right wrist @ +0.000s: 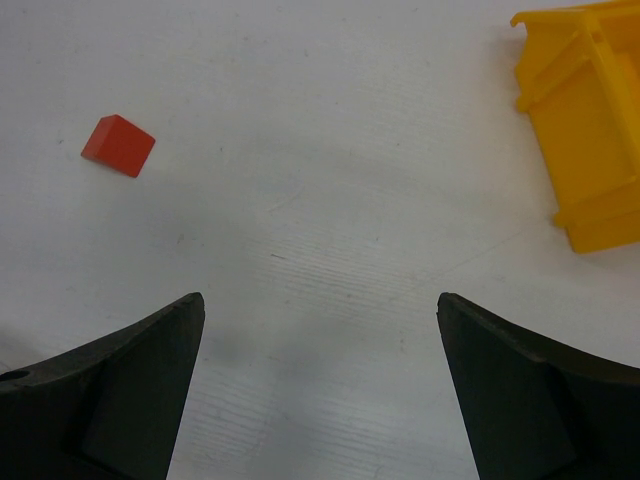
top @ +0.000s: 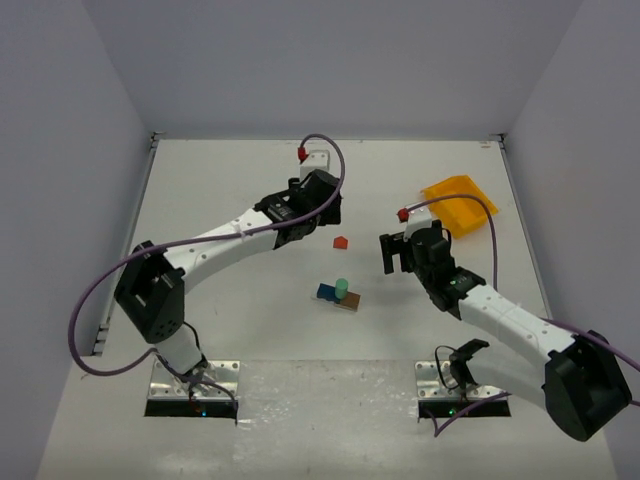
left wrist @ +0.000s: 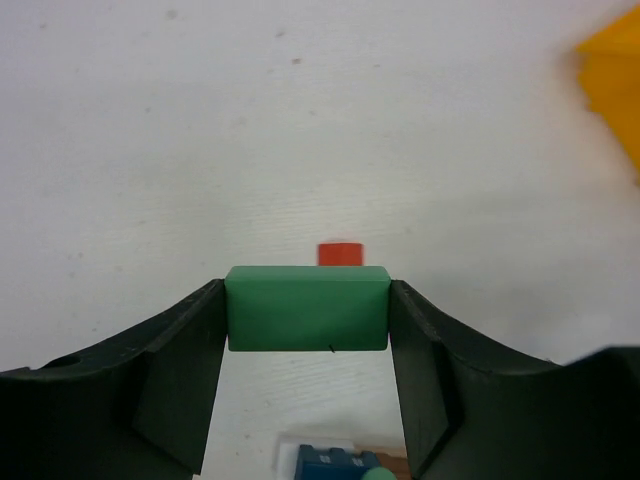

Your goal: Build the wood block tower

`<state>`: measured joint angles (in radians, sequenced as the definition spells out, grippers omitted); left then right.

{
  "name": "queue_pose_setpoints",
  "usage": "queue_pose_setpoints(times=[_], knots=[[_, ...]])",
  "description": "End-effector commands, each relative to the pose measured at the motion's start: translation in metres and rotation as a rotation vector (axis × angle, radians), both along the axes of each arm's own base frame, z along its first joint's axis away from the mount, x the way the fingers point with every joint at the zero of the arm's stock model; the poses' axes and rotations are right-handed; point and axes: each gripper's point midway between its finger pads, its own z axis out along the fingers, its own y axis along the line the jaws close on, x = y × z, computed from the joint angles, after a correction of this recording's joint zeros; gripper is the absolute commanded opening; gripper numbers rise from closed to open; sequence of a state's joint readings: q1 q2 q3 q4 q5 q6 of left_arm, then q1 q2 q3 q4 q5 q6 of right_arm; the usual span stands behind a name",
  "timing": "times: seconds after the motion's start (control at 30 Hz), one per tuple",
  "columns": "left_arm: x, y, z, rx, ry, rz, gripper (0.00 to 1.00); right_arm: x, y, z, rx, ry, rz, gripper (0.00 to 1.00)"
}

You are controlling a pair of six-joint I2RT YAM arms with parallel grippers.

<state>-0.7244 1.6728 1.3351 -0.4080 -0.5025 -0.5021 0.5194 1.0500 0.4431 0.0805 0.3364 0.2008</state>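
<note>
My left gripper (left wrist: 307, 305) is shut on a green rectangular block (left wrist: 306, 308), held above the table; in the top view this gripper (top: 318, 205) is at the back centre. A red roof-shaped block (top: 340, 242) lies loose on the table and shows in both wrist views (left wrist: 340, 254) (right wrist: 118, 145). The started tower (top: 340, 294) stands mid-table: a blue block (top: 326, 291) and a brown block side by side on a pale base, a mint green cylinder (top: 342, 287) on them. My right gripper (top: 398, 252) is open and empty (right wrist: 318, 310), to the right of the red block.
A yellow plastic bin (top: 458, 203) lies tipped at the back right and shows in the right wrist view (right wrist: 585, 120). Grey walls enclose the white table (top: 230, 180) on three sides. Purple cables loop over both arms.
</note>
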Motion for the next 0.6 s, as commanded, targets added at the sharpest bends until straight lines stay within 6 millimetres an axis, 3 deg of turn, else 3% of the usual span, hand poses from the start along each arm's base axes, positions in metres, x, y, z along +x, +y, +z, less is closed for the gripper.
queue_pose_setpoints(times=[0.0,0.23,0.37,0.47,0.57], knots=[[-0.023,-0.017,0.016,0.006,-0.03,-0.216,0.37,0.011,0.006,0.029,0.062,-0.082,-0.008,0.99],[-0.072,-0.049,0.021,-0.063,0.02,-0.351,0.37,0.011,-0.002,0.031,0.044,-0.099,-0.043,0.99],[-0.082,-0.053,0.032,-0.042,0.019,-0.34,0.37,0.011,-0.006,0.031,0.03,-0.102,-0.06,0.99],[-0.094,-0.054,0.028,-0.011,0.065,-0.338,0.37,0.013,-0.006,0.031,0.027,-0.099,-0.058,0.99],[-0.116,-0.066,0.015,0.001,0.15,-0.408,0.37,0.013,-0.005,0.029,0.026,-0.091,-0.052,0.99]])
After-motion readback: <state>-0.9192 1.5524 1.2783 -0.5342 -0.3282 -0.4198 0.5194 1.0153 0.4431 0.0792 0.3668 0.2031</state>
